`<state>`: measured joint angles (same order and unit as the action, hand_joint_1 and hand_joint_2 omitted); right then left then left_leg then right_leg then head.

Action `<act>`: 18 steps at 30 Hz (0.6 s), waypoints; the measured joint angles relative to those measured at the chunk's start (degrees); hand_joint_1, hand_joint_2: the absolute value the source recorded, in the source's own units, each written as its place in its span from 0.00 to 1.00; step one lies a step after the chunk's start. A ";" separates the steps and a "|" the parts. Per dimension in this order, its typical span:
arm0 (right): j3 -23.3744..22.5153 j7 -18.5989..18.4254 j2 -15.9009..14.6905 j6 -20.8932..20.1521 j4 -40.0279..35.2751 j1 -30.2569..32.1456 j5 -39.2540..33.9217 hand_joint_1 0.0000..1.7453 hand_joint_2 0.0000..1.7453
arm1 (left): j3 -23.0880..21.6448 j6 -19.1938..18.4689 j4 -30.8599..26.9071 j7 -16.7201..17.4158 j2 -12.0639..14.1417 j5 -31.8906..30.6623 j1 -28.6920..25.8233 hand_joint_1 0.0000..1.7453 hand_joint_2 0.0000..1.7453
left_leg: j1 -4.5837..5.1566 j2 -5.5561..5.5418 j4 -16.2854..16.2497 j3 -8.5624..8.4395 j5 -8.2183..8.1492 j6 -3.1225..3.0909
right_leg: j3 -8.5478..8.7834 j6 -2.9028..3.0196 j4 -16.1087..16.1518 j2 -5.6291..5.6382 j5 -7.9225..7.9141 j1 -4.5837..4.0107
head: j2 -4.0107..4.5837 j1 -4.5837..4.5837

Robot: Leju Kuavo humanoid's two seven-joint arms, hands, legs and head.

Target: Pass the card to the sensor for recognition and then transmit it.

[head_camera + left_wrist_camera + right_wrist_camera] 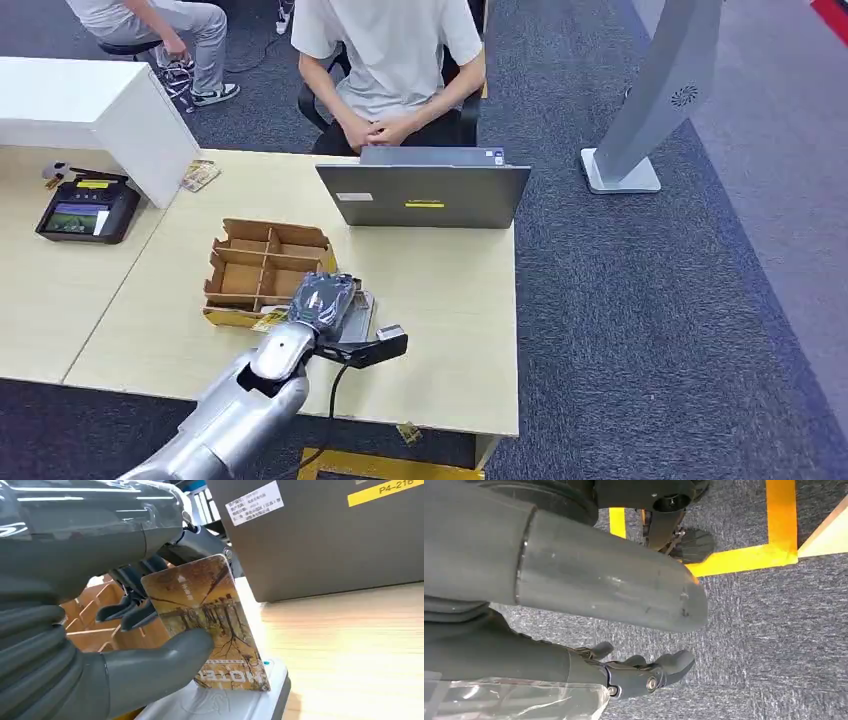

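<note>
Left hand pinches card, thumb on printed face, dark fingers behind; card tilted, lower edge touching white sensor pad just beneath hand. Judged: card light, stiff, thin, glossy so likely slippery; hold by the edge nearest hand, keep printed face and far edge free for reader. Right hand hangs over carpet, fingers loosely curled, nothing held. Cardboard divider tray just beyond left hand on counter; visible compartments look empty. Open laptop further out.
</note>
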<state>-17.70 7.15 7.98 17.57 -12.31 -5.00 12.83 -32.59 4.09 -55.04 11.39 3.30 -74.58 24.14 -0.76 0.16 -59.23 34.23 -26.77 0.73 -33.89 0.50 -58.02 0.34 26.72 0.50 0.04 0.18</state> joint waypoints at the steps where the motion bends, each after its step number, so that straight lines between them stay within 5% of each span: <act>1: 0.00 -0.02 0.00 0.09 0.00 0.00 0.02 0.00 0.00 | 0.13 -0.29 0.22 -0.02 0.00 0.04 0.15 1.00 1.00 | 0.00 0.00 0.00 0.00 0.00 0.00 | 0.01 0.00 0.00 0.00 0.00 0.00 | 0.00 0.00; 7: -0.09 -0.18 0.00 0.17 0.00 0.00 0.59 0.00 0.00 | 0.31 -1.38 2.43 -0.59 -0.20 0.59 1.66 1.00 1.00 | 0.00 -0.04 0.01 -0.10 0.00 0.00 | 0.13 0.00 0.00 -0.05 0.00 0.00 | 0.00 0.02; 10: -0.22 -0.09 0.00 -0.04 0.00 0.01 1.23 0.00 0.00 | 0.79 7.47 2.32 -4.66 -0.22 1.95 1.23 1.00 1.00 | -0.01 -0.01 0.00 -0.09 0.02 -0.01 | 0.09 0.01 -0.01 -0.01 -0.01 0.00 | 0.00 0.04; 13: -0.18 -0.57 0.00 -0.20 0.02 -0.18 3.76 0.00 0.00 | 1.29 19.30 -3.47 -4.70 1.10 -4.06 1.96 1.00 1.00 | -0.02 -0.16 -0.01 0.06 0.17 -0.05 | 0.01 0.01 -0.03 -0.19 -0.03 -0.02 | 0.00 0.04; 18: 0.63 -2.10 0.04 -0.26 0.00 -1.35 5.75 0.00 0.00 | 3.63 19.82 -7.15 -6.97 4.31 -4.02 11.17 1.00 1.00 | -0.03 -0.14 -0.01 0.09 0.24 -0.03 | -0.05 0.10 -0.08 -0.19 -0.12 -0.04 | 0.00 0.04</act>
<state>-17.07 5.05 8.02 17.31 -12.30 -6.35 18.58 -28.96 23.91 -62.18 4.42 7.61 -78.60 35.31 -0.79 0.01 -59.24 34.32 -26.53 0.70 -33.94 0.60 -58.09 0.15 26.60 0.46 0.04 0.22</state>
